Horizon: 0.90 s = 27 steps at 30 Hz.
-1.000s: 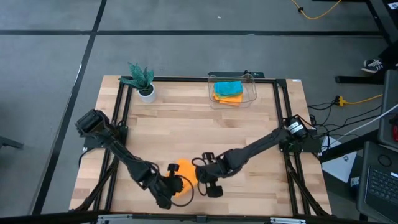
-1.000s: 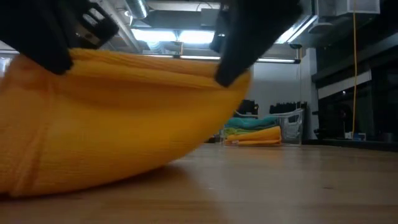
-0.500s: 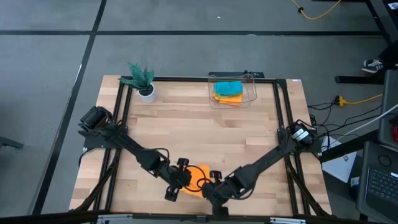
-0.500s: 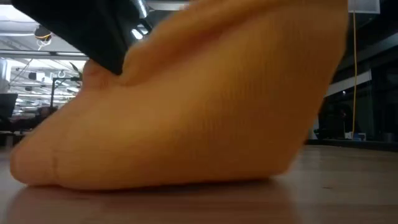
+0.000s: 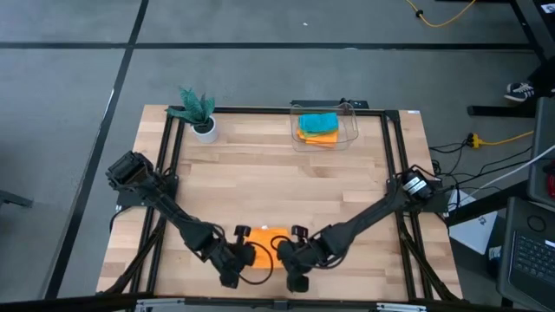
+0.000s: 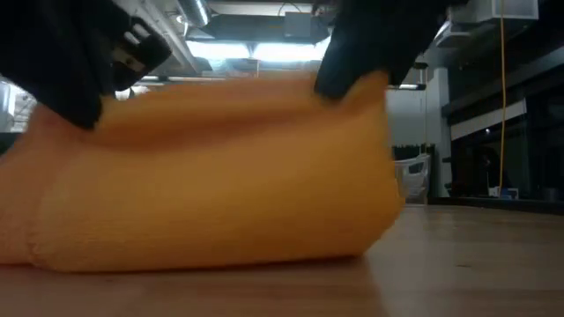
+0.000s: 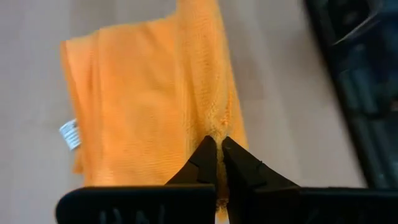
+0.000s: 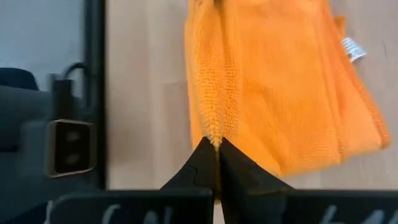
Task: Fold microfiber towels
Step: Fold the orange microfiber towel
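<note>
No readable text appears anywhere; the small white tag [image 7: 69,134] sewn on the edge of the orange towel [image 7: 143,106] is too blurred to make out.

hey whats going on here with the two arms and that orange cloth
Both arms are folding an orange towel at the near edge of the table. The left gripper and right gripper each have their jaws shut on an edge of it. More towels sit in the clear bin at the far side, beside a small plant.
</note>
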Tool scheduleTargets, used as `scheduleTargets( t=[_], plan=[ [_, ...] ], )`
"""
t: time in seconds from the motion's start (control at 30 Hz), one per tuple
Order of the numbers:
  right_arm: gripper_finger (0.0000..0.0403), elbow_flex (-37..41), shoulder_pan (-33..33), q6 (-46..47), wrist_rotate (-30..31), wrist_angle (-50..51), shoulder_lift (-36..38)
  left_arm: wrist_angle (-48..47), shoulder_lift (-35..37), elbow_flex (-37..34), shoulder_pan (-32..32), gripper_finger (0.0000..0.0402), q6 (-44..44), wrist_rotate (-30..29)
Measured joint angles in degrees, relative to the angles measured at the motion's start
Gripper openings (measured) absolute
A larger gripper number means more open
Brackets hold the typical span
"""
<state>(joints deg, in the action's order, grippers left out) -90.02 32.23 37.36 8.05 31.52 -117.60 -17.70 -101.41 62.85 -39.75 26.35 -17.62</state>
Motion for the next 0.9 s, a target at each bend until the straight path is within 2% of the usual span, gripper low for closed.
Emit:
scheduleTargets(
  t=[0.17, 0.37, 0.53, 0.73, 0.9],
  plan=[
    [0.0004, 0.0, -2.46, -1.72, 0.15, -0.01, -1.99, -6.13, 0.0, 0.0, 0.52, 0.0, 0.57, -2.82],
    [0.0004, 0.0, -5.4, -5.4, 3.89, 0.08, -4.64, -8.97, -0.73, -0.11, 2.15, 0.0, 0.57, -2.41],
    [0.0004, 0.02, -6.67, -9.05, 4.23, -0.34, -5.55, -11.63, -1.38, -0.13, 2.75, 0.0, 0.57, -2.74],
    [0.0004, 0.06, -6.54, -11.2, 4.57, -0.14, -3.54, -11.47, 1.98, -0.15, 2.67, 0.0, 0.3, -3.71],
    [0.0004, -0.39, -6.72, -14.2, 9.66, 0.27, -3.37, -14.34, 5.39, -0.14, 2.67, 0.0, 0.08, -7.16]
  ],
)
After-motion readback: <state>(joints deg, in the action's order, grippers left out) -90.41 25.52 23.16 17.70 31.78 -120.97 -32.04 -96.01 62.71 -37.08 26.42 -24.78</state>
